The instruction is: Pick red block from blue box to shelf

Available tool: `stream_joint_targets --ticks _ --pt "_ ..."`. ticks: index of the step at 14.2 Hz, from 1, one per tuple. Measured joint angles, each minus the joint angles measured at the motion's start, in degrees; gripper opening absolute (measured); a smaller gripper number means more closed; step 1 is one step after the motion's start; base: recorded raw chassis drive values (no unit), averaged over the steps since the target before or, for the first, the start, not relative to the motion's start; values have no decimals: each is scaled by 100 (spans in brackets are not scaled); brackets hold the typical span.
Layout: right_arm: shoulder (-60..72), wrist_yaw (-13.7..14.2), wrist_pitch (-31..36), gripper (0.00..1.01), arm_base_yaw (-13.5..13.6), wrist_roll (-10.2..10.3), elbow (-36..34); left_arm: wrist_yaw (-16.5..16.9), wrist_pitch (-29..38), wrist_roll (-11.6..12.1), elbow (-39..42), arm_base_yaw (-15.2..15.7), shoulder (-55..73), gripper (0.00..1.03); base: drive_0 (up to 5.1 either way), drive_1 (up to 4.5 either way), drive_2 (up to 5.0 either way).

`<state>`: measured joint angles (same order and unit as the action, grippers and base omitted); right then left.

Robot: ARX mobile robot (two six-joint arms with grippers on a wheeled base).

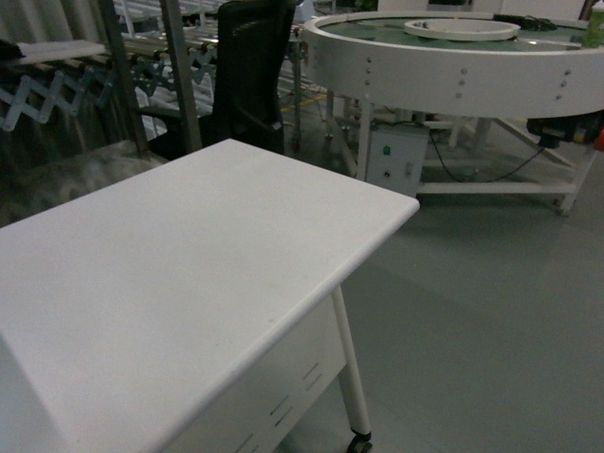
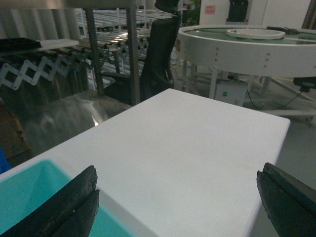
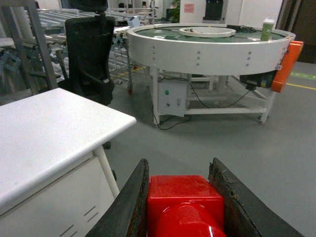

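Head view: neither gripper is seen; the white table (image 1: pixel 189 283) fills the lower left of the frame, with steel posts of the shelf (image 1: pixel 184 75) at 11 o'clock.

Left wrist view: the left gripper (image 2: pixel 177 197) is spread wide, holding nothing, and the blue box (image 2: pixel 29 197) lies at 8 o'clock.

Right wrist view: the red block (image 3: pixel 183 205) is clamped in the right gripper (image 3: pixel 180 197), stud toward the camera; the shelf post (image 3: pixel 42 44) stands at 10 o'clock, so the carrying arm must be swung left.
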<state>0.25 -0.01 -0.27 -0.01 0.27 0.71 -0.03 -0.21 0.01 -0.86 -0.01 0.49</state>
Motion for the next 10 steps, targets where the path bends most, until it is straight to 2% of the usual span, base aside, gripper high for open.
stream_joint_targets --ticks 10 --pt "0 0 2 29 0 0 0 -2 0 0 0 0 0 98 -153 -153 -153"
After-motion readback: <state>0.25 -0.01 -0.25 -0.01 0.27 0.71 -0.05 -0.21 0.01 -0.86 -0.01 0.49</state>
